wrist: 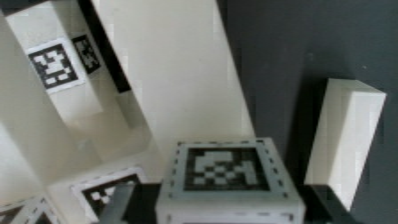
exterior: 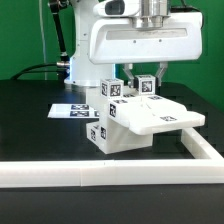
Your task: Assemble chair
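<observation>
Viewing the exterior view first: the end effector (exterior: 141, 72) hangs directly over the partly built chair (exterior: 135, 118), its fingers reaching down among the small tagged cubes (exterior: 112, 88) on top. The fingers grip a small tagged cube. The chair sits on the black surface (exterior: 30, 125), its flat slab (exterior: 160, 115) pointing toward the exterior view's right. The placement probably keeps the tags readable. The marker board (exterior: 72, 109) lies flat behind the chair. A long white border rail (exterior: 110, 175) runs along the near edge and up the exterior view's right side, likely as a stop. A green wall (exterior: 25, 35) backs the scene.

In the wrist view, a tagged cube (wrist: 222, 170) fills the foreground beside a tall tagged bar (wrist: 68, 70) and a separate white slab (wrist: 347, 135). The fingertips show on either side of the cube.
</observation>
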